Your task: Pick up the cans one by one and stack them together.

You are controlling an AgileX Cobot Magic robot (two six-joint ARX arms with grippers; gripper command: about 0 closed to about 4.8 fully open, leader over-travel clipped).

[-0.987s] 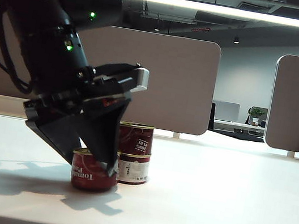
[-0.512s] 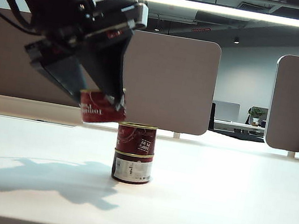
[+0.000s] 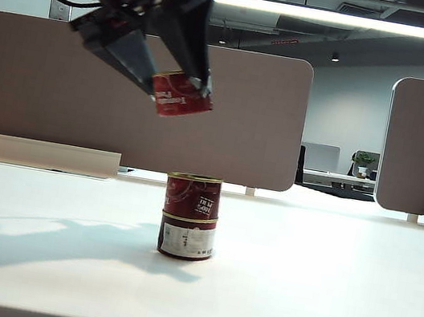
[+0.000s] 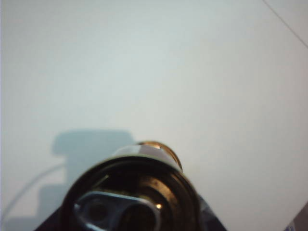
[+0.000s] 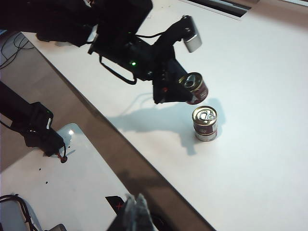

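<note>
A second before, the left gripper [image 3: 179, 88] had stood low on the white table [image 3: 320, 290], clamped round a squat dark red tin can with white lettering and a gold rim [image 3: 182, 95] just beside the stack. Half a second later the can was off the surface, level with the stack's top. Now it hung higher, tilted, clear above and slightly to the left of the stack of two matching red tins [image 3: 189, 216], which had not shifted.

The left arm reached in from the upper left of the exterior view, its black fingers angled downward and closed on the can's sides. In the left wrist view the can's pull-tab lid [image 4: 120, 211] filled the near foreground, with the stack's gold rim [image 4: 159, 147] peeping out beyond it. The right gripper [image 5: 134, 211] sat well away from the cans, looking across the table at them; its jaws were pressed together on nothing.

The arm's shadow [image 3: 43, 240] lay across the tabletop to the left of the stack. Behind stood grey-brown partition panels [image 3: 244, 115], with a long ceiling light [image 3: 349, 19] above.
</note>
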